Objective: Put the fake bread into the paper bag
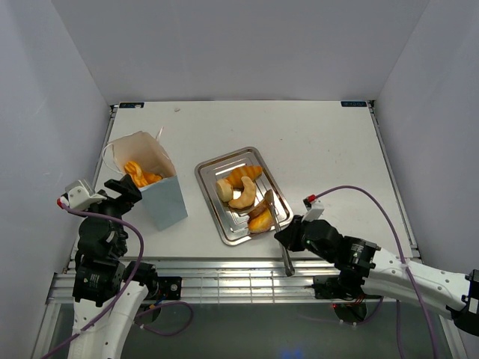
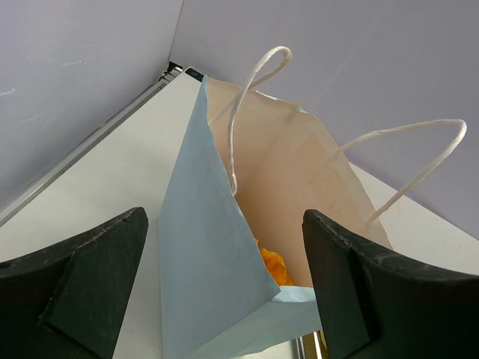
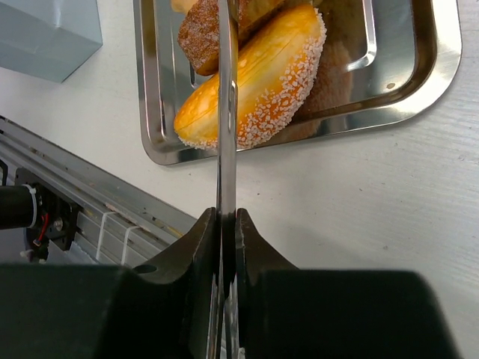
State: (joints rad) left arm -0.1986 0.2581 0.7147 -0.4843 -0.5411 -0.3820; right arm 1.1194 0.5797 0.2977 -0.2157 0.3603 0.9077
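Several glossy toy pastries lie on the silver metal tray; some sit in the pale blue paper bag.
Right gripper clamps metal tongs lying across the sugared golden bun, probably light, stiff and slick; pinch its middle. Left gripper stands wide open near the bag's rim.

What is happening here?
The right gripper is shut on a slim metal utensil, which extends over the sugared pastry in the silver tray. The left gripper stands open, its jaws near one wall of the paper bag. Some orange bread lies in the bag; several pieces are on the tray.
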